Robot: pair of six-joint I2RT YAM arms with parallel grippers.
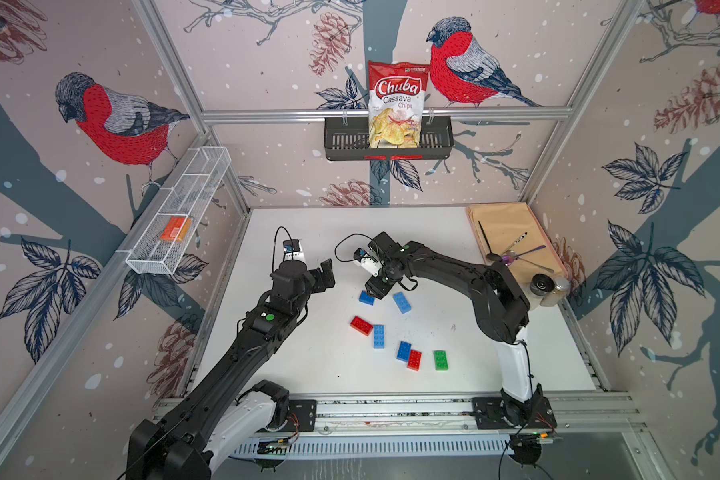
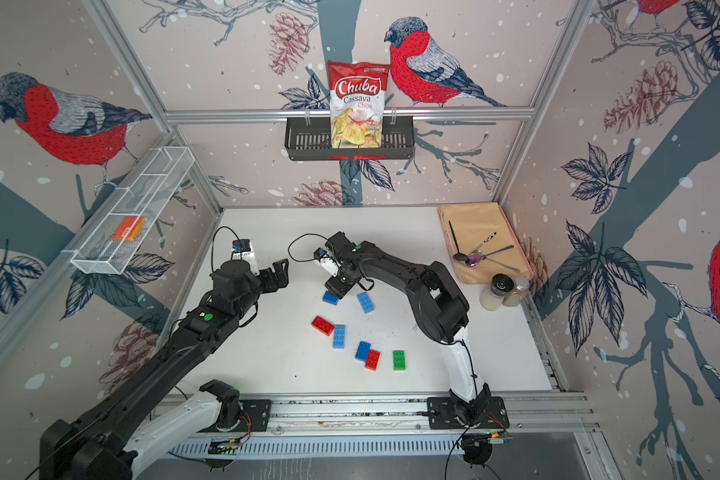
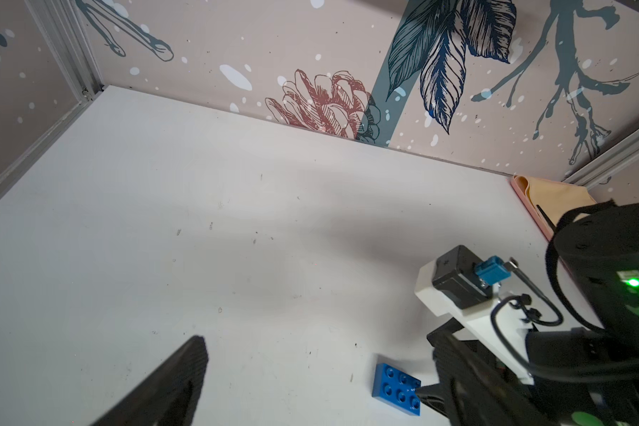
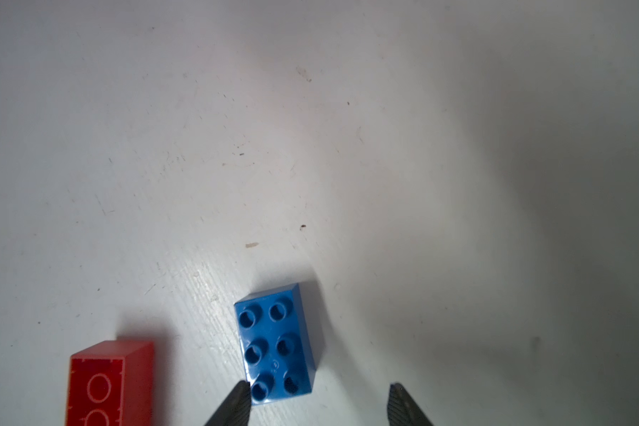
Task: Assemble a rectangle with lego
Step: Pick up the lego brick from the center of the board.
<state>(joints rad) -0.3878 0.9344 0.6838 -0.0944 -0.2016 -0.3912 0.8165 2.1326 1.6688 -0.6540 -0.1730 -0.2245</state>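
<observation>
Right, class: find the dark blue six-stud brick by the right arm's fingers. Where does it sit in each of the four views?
In a top view: dark blue brick, mid-table, picture-left of the light blue brick.
In a top view: same spot, under the right arm's tip.
Left wrist: low, right of centre.
Right wrist: low centre.
Shared landmark: the right fingers, at this brick in every view.

Both top views overlook your whole table (image 1: 316, 374); left wrist faces 1 o'clock; both wrists, close, share the blue brick (image 3: 393, 383).
</observation>
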